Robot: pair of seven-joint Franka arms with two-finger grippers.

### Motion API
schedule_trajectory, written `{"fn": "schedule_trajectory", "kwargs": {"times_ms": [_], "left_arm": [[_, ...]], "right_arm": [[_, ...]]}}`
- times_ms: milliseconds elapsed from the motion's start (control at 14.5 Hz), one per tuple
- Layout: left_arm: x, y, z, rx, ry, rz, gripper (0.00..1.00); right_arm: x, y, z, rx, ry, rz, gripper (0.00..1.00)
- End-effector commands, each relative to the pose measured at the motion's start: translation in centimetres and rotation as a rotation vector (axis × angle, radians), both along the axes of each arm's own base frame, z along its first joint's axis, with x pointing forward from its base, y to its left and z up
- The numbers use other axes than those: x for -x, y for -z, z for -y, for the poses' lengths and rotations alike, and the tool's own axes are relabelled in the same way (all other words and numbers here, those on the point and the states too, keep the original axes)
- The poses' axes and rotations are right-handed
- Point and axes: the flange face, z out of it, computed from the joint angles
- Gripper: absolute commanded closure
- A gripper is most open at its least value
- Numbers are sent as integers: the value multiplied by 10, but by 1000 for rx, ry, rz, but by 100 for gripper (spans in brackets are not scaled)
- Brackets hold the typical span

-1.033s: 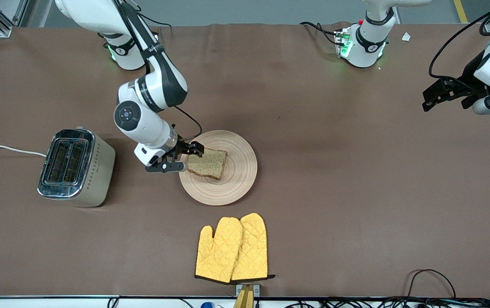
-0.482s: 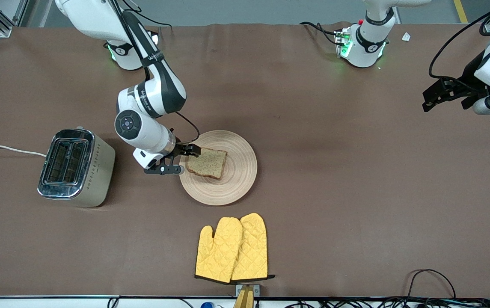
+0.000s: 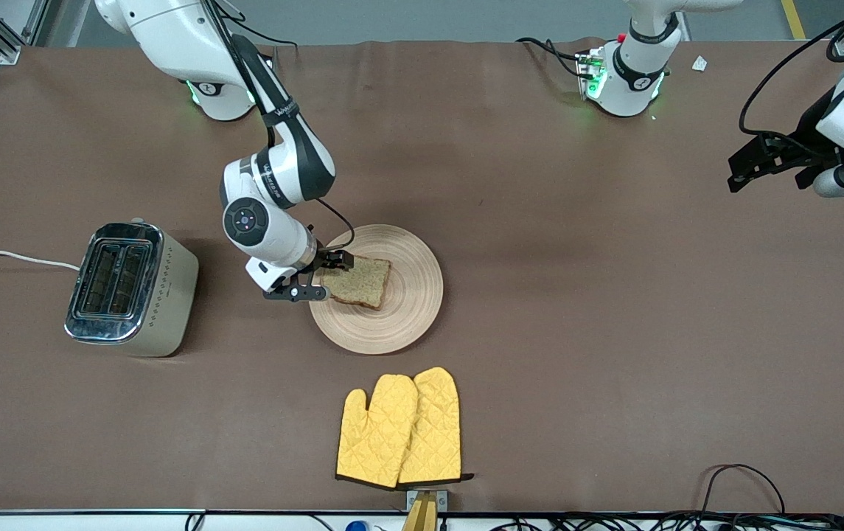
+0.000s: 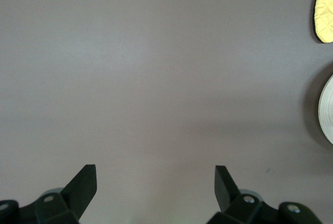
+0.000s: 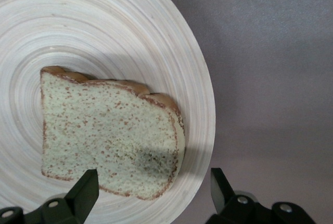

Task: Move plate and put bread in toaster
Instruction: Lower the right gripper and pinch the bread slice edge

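Observation:
The pale wooden plate (image 3: pixel 407 310) lies mid-table with the brown bread (image 3: pixel 357 282) flat on it. My right gripper (image 3: pixel 329 276) hangs open over the plate's rim on the toaster's side, one finger over the bread's edge and the other over the table just off the rim. The right wrist view shows the bread (image 5: pixel 104 130) and plate (image 5: pixel 104 26) below the open right gripper (image 5: pixel 153 185). The cream toaster (image 3: pixel 130 289) stands toward the right arm's end. My left gripper (image 3: pixel 736 175) waits open over bare table, as the left wrist view (image 4: pixel 155 177) confirms.
A pair of yellow oven mitts (image 3: pixel 401 429) lies nearer the front camera than the plate. The toaster's white cord (image 3: pixel 9 257) runs off the table edge. Cables (image 3: pixel 742 487) trail along the front edge at the left arm's end.
The right arm's wrist has swung toward the plate, and its fingertips have stayed at the bread's edge with the jaws open. The left arm has not moved.

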Motion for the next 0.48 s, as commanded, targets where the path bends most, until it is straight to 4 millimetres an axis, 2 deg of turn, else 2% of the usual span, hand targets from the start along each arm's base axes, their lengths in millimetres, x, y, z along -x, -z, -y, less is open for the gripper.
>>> {"fn": "schedule_trajectory", "kwargs": {"times_ms": [0,207,413], "left_arm": [[2,-3,-1,14,12,10,0],[3,-4,-2,15,11,11,0],[3,-4,-4,15,8,5,0]], "right_arm": [[-3,0,-3,25,5,33,21],[-2,3,-4,28,4,33,37],[6,14,-16,56,-29,47,39]]}}
